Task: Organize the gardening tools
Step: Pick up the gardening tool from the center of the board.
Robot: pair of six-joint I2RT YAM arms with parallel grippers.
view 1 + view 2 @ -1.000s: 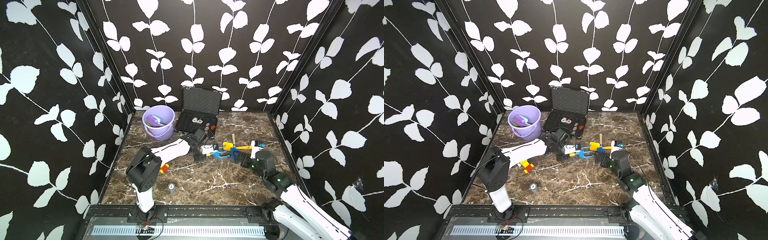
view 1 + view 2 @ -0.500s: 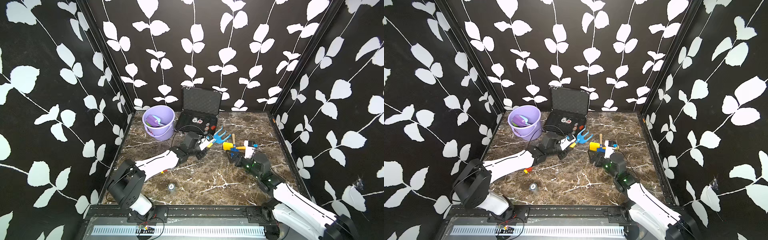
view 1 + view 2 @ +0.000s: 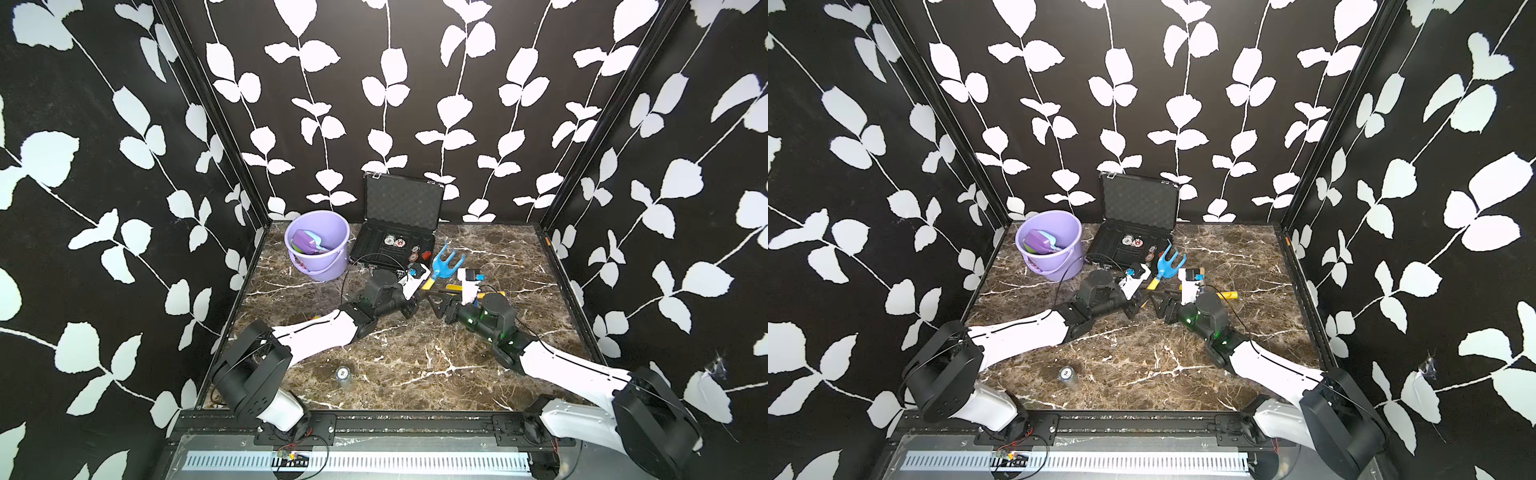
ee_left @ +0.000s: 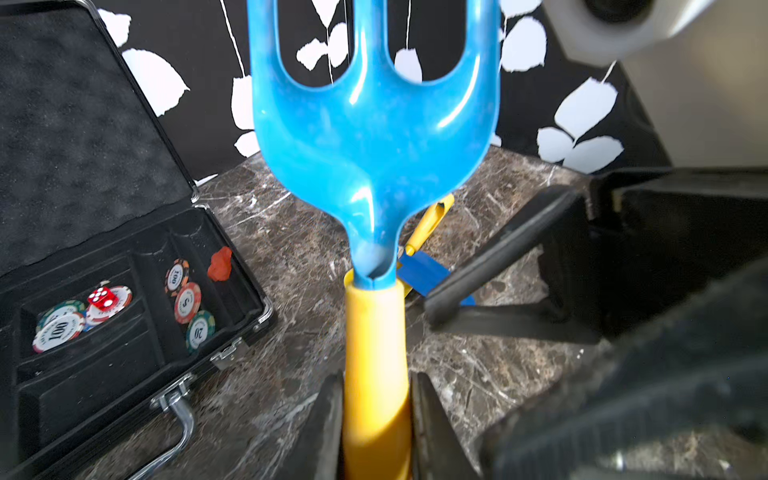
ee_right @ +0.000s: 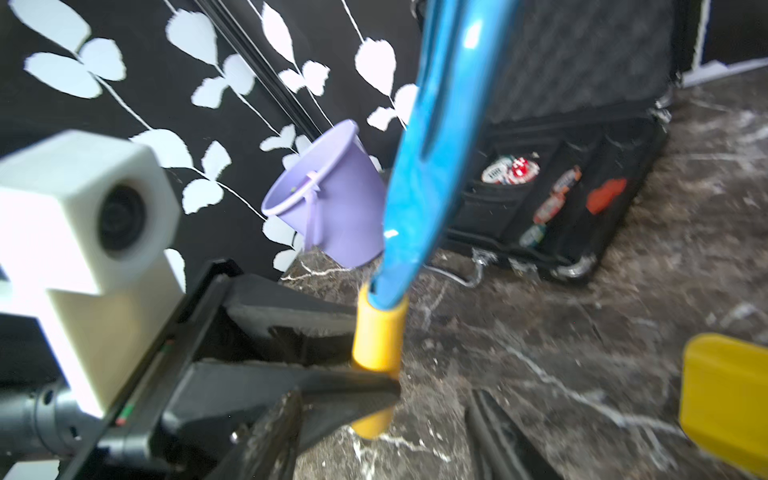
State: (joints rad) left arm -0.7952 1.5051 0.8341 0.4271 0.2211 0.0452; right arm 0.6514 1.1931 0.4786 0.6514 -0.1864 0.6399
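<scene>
My left gripper (image 4: 376, 419) is clamped on the yellow handle of the blue rake (image 4: 374, 145), prongs pointing up, over the brown marble tabletop (image 3: 415, 365) and near the open black case (image 3: 401, 208). My right gripper (image 3: 436, 305) sits just beside it, jaws apart, closing on the handle. The purple bucket (image 3: 326, 268) in the back left corner has a couple of tools (image 3: 305, 243) in it. The walls (image 3: 374, 83) are black with white leaves all round.

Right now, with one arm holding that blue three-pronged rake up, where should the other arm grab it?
Probably the bare yellow handle just below the head of the blue three-pronged rake, above where the left gripper clamps it. That stretch is round and straight; the prongs flare. The right gripper, jaws apart, faces its free side, so come in from there.
</scene>
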